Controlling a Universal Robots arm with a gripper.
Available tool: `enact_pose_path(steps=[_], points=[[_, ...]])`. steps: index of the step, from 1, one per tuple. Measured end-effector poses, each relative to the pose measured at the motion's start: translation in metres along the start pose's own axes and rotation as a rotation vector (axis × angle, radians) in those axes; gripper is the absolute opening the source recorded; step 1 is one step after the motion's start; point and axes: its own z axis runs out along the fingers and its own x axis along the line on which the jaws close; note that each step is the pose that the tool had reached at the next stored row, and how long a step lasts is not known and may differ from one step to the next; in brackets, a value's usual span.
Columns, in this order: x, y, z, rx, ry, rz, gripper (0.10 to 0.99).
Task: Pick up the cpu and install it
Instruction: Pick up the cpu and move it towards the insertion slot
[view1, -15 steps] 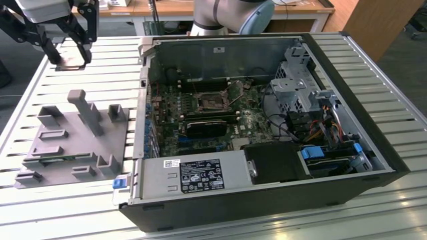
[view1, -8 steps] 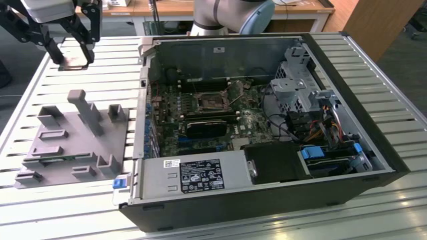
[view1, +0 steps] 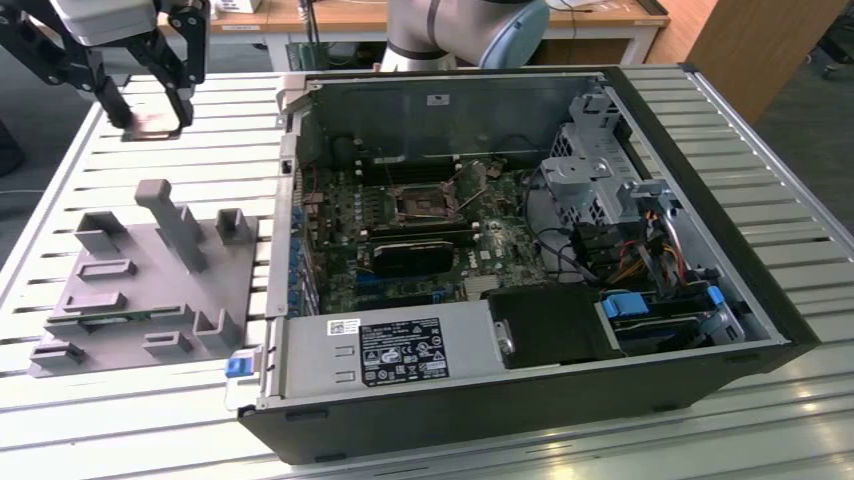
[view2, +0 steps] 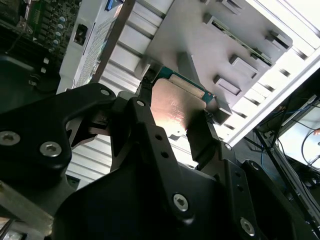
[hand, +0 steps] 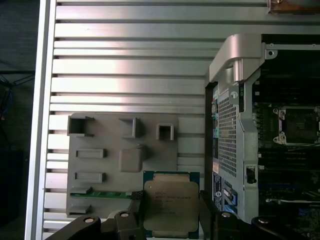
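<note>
A slatted metal table is carrying an open computer case and a grey fixture tray. The gripper is pinching the cpu flat, hovering over the table; the motherboard socket is lying well apart, toward the exterior view's right.

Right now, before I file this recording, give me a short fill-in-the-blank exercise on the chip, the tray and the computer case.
1. The gripper is shut on the ____.
2. In the exterior view, the grey tray lies on the table to the ____ of the open computer case.
3. The socket on the board inside the case is ____.

Missing words: chip; left; empty.
</note>
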Motion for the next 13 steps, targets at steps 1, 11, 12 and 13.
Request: enact_pose_path(steps=[1,11,12,13], points=[[-0.0006,0.0000,0.0000,0.000,0.0000,0.000,0.533],[-0.0059,0.0000,-0.0002,0.000,0.0000,0.000,0.533],[-0.0065,0.0000,-0.0002,0.000,0.0001,0.000,0.533],[-0.0071,0.0000,-0.0002,0.000,0.0000,0.000,0.533]])
